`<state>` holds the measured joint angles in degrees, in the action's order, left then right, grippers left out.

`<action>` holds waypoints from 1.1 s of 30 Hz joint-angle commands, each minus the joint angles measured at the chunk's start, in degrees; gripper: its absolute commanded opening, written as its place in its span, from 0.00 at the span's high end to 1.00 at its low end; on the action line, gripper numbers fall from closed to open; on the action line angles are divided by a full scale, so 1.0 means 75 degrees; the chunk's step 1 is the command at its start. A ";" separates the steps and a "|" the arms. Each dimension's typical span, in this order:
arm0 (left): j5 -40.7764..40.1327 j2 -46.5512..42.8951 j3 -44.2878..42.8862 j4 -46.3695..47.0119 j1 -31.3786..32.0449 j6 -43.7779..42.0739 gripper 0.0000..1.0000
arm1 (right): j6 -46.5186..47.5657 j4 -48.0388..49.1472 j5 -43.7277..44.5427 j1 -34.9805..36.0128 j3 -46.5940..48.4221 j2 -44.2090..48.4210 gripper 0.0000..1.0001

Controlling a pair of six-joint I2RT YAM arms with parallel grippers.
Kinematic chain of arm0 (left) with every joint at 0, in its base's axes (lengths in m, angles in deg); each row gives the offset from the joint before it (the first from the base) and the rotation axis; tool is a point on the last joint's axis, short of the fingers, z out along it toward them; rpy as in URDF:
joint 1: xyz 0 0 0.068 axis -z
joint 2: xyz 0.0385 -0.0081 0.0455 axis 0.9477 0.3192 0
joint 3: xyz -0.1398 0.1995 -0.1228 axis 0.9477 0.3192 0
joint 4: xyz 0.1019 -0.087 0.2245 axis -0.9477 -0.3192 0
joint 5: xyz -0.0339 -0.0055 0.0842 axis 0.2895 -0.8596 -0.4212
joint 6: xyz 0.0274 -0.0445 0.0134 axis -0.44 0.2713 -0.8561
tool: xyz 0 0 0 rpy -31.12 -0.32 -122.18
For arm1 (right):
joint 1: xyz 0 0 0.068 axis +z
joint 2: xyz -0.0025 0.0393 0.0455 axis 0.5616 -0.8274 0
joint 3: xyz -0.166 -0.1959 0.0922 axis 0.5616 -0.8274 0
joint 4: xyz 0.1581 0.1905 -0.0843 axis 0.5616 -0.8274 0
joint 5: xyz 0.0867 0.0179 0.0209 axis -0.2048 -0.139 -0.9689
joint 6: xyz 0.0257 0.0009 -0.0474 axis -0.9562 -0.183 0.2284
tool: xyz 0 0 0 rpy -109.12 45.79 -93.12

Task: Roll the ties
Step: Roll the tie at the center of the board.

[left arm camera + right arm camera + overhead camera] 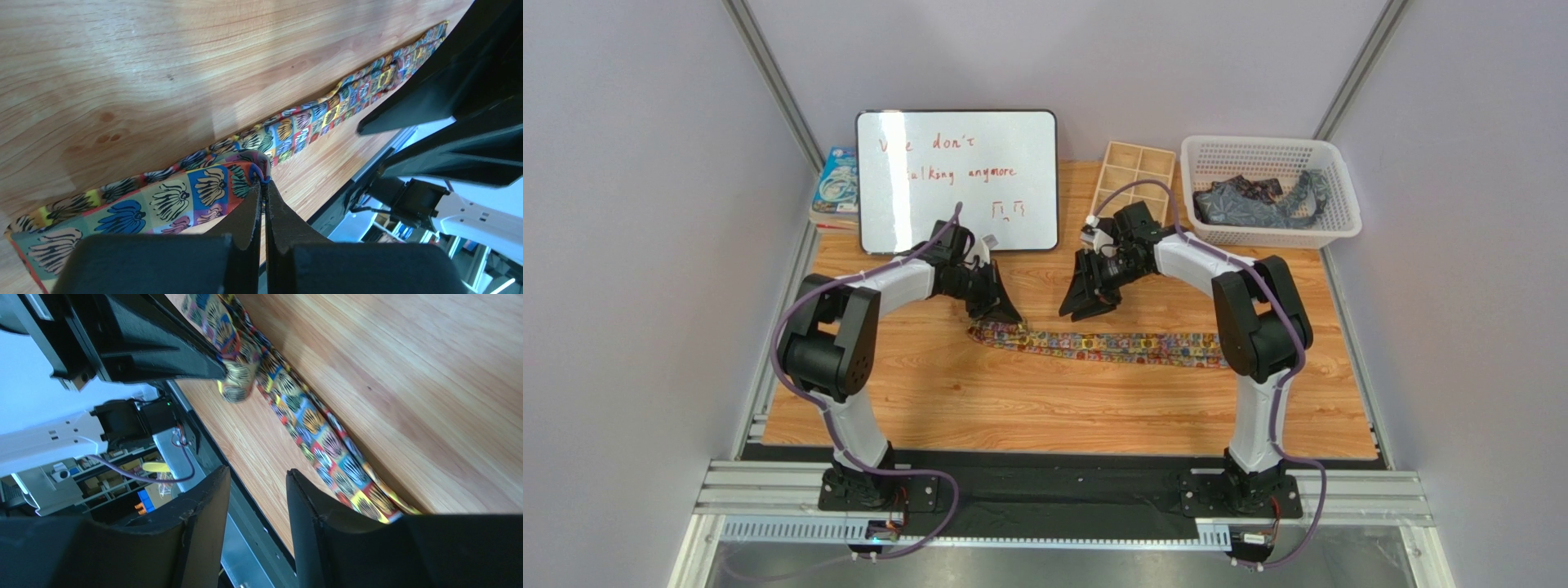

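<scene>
**Item: floral tie laid out on worktop, one end gripped**

- Floral tie [1100,347]: multicoloured print, stretched flat left to right across the middle of the wooden worktop [1063,410]. Its right end runs behind the right arm's elbow. In the right wrist view the left end looks curled into a small roll.
- Left end effector [264,187]: fingers pressed together, pinching the folded left end of the tie just above the wood.
- Right end effector [258,478]: fingers parted with a plain gap, holding nothing. It hangs above the tie's middle stretch, just beside the left one without touching it.
- Dark ties [1247,202]: heaped in the white mesh basket [1271,145] at the far right corner.
- Compartment tray [1136,165]: wooden, at the far edge, just left of the basket.
- Whiteboard [957,180]: propped at the far edge, behind the left arm.
- Room: bare wood runs from the tie to the worktop's near edge. A narrower bare strip lies between the tie and the far-edge items.
</scene>
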<state>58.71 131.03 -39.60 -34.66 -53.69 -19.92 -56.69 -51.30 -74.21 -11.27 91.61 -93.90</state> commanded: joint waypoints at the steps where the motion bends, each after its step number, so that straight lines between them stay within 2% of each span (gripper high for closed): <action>1: -0.0146 0.0030 -0.0255 0.0454 0.0184 0.0618 1.00 | -0.0955 0.1290 -0.0138 0.0380 -0.0215 -0.0211 0.57; 9: -0.0193 0.0136 -0.0185 0.0454 0.0324 0.0794 1.00 | -0.1670 0.2227 0.0261 0.0849 -0.0332 -0.0399 0.59; 24: -0.0193 0.0136 -0.0021 0.0560 0.0418 0.1145 1.00 | -0.1776 0.2334 0.0776 0.1224 -0.0333 -0.0586 0.60; 27: -0.0170 0.0136 0.0014 0.0560 0.0430 0.1192 1.00 | -0.1753 0.2334 0.0905 0.1248 -0.0344 -0.0563 0.66; 30: -0.0146 0.0054 0.0049 0.0559 0.0430 0.1181 1.00 | -0.1729 0.2358 0.0941 0.1236 -0.0391 -0.0528 0.77; 31: -0.0123 0.0031 0.0084 0.0536 0.0430 0.1157 1.00 | -0.1718 0.2369 0.0917 0.1236 -0.0438 -0.0516 0.88; 33: -0.0076 -0.0132 0.0108 0.0536 0.0430 0.1041 1.00 | -0.1694 0.2416 0.0824 0.1236 -0.0508 -0.0481 0.98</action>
<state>57.14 132.06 -39.49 -30.92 -50.88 -12.42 -69.76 -35.26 -68.46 -2.31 88.82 -97.77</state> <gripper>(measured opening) 0.006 0.107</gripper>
